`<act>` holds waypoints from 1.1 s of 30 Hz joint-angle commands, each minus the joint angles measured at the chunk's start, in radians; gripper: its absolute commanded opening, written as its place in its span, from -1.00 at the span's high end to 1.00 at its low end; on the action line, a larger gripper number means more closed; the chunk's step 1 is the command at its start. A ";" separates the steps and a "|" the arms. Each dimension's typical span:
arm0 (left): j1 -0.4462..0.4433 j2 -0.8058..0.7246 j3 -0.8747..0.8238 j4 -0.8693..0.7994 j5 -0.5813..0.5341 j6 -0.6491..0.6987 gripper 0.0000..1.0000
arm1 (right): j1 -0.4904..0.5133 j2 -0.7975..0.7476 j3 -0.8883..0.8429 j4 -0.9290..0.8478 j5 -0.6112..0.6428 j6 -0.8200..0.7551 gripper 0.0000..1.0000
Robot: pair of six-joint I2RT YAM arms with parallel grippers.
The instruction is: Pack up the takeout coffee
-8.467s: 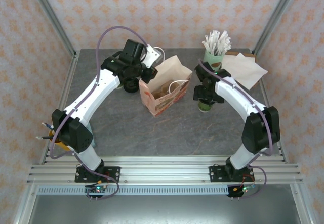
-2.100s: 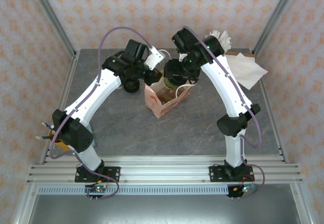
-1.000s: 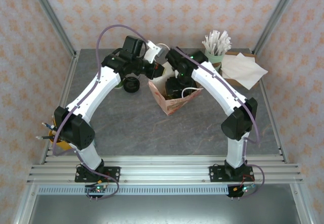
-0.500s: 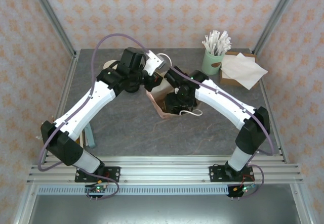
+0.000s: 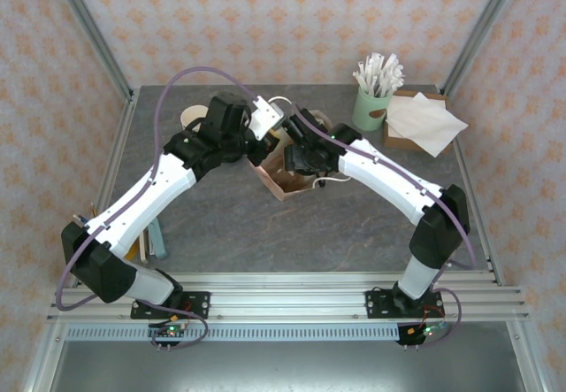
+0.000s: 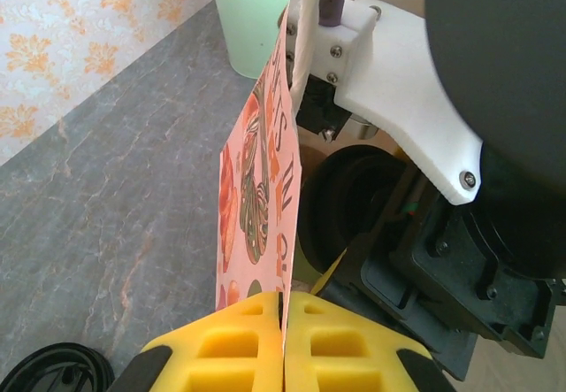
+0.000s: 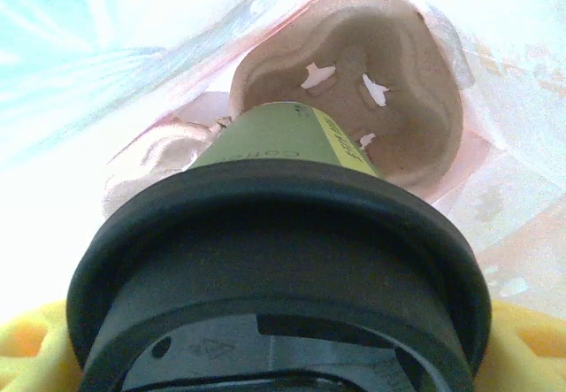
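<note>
Closest to my R end effector [image 7: 279, 357], pads clamped on the takeout coffee [image 7: 274, 157], black lid nearest cam, cup inside the paper bag [image 6: 258, 188] over the pulp carrier [image 7: 389, 65]; can't tell if base touches it. L end effector [image 6: 284, 321] clenched on bag rim, holding it open. Risks: base misses a pocket, cup tips on release, lid pops, spill. Pulling R out could snag bag wall/handle & drag it toward the straw holder [image 5: 372, 107] beyond.

The overhead camera is looking down on the whole table [image 5: 221, 224] from above its near edge; both wrist cameras are peering close-up at the paper bag [image 5: 276, 185], left along its wall, right inside.
</note>
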 commanded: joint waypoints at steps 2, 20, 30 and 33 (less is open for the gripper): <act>-0.013 -0.031 -0.038 0.054 0.001 -0.001 1.00 | 0.001 0.021 0.028 0.018 0.076 0.026 -0.24; 0.027 0.002 -0.024 0.047 -0.025 -0.155 0.81 | 0.009 -0.031 -0.104 0.132 0.050 -0.045 -0.22; 0.073 0.022 0.071 -0.180 0.054 -0.140 0.25 | 0.009 0.028 -0.107 0.194 0.017 -0.047 -0.22; 0.072 0.065 0.107 -0.216 0.018 -0.112 0.02 | 0.009 0.042 -0.089 0.198 0.013 -0.045 -0.21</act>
